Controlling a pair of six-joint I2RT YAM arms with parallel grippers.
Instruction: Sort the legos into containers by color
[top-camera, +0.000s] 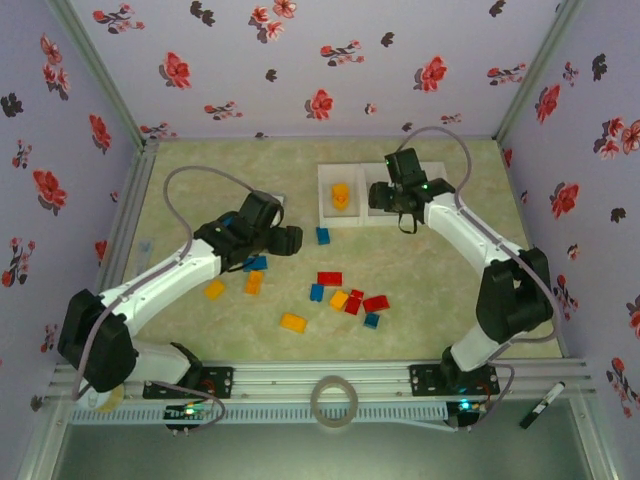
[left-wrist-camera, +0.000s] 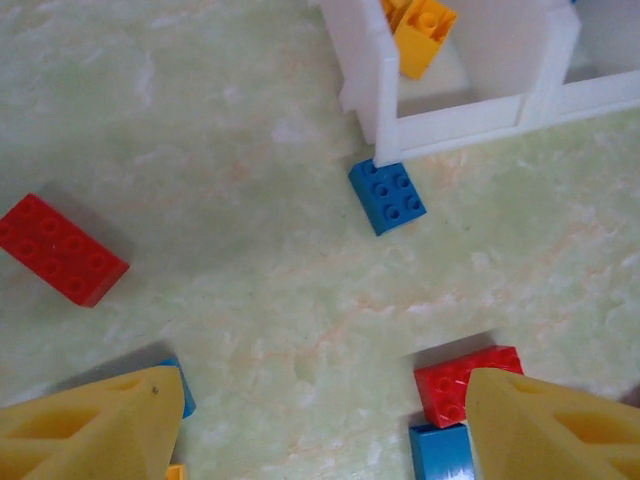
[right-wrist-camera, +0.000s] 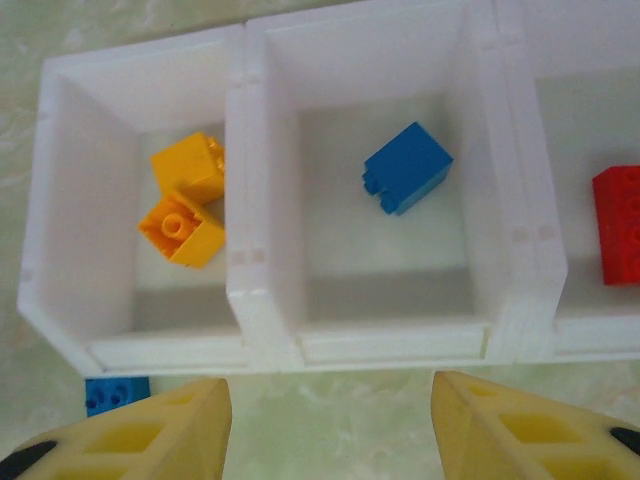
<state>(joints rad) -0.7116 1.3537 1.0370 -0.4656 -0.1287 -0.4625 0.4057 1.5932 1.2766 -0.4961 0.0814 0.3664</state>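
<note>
Two yellow legos (right-wrist-camera: 187, 205), a blue lego (right-wrist-camera: 407, 167) and a red lego (right-wrist-camera: 615, 225) lie in separate compartments of the tray (right-wrist-camera: 240, 290); the loose legos (top-camera: 340, 298) are scattered on the bench (top-camera: 240, 335). The left hand (left-wrist-camera: 325, 380), spread and empty, hangs high over bare bench, so closing there would pinch nothing. The right hand (right-wrist-camera: 328, 390), also spread, hovers by the tray's near wall and could shove it.

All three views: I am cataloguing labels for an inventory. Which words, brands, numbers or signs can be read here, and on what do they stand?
No text can be read.
Studs of the blue brick: too blurred to show any mark.
Barrel of the black marker at the near right corner: any print is too small to read.
Walls of the white tray: plain.
</note>
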